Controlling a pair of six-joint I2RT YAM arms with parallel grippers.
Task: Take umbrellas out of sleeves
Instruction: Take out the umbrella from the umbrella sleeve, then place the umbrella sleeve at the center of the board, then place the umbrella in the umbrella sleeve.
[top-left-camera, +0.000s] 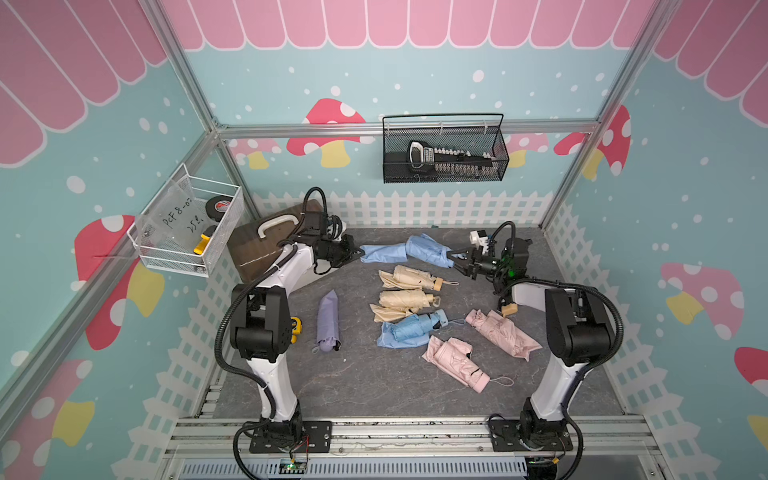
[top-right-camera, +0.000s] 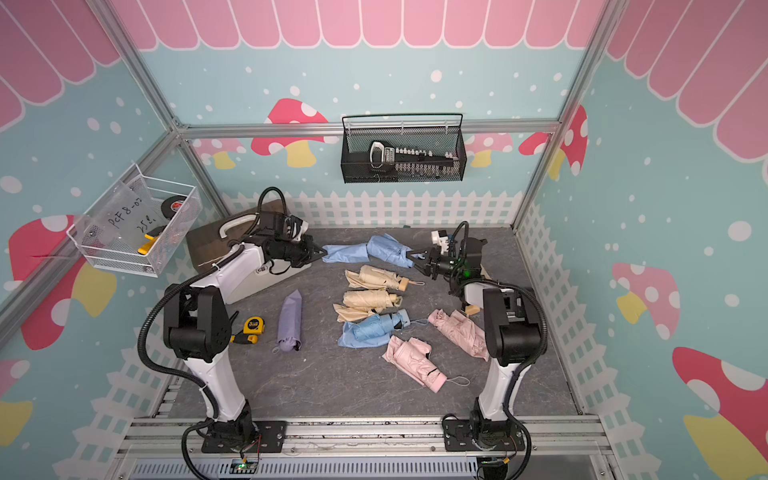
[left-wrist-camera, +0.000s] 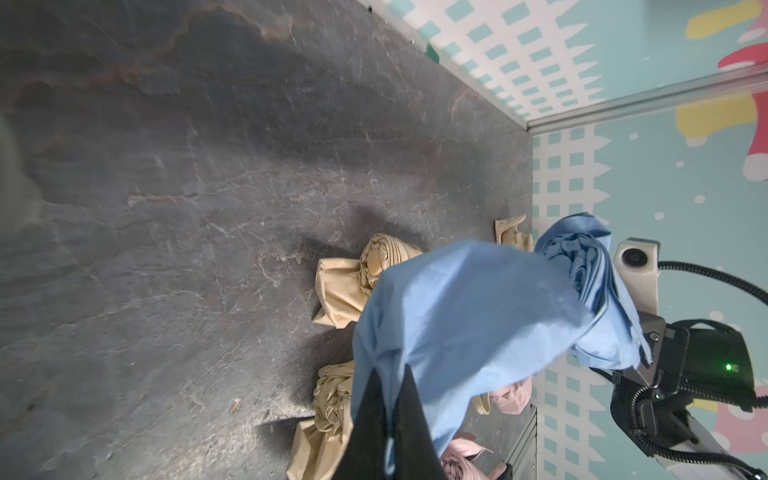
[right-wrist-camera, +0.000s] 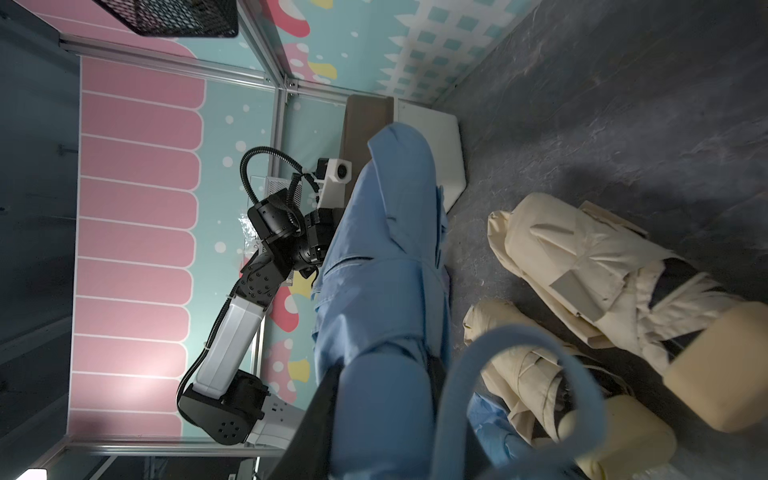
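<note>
The enclosure is closed in by teal walls (top-left-camera: 415, 83) printed with white dots, red and pink mushrooms (top-left-camera: 332, 133), a pink scalloped band (top-left-camera: 374, 25) along the top and a white picket fence (top-left-camera: 415, 208) along the bottom. The panels are held by an aluminium frame (top-left-camera: 374, 126). A dark grey, stone-patterned surface (top-left-camera: 374, 386) is seen below. A black mesh basket (top-left-camera: 399, 166) is hung on the back wall, a white wire basket (top-left-camera: 224, 232) on the side wall.

Both top views high at the front, looking down on the whole table (top-left-camera: 374, 395), wrist views close in, facing each other across the blue umbrella (left-wrist-camera: 582, 253).
</note>
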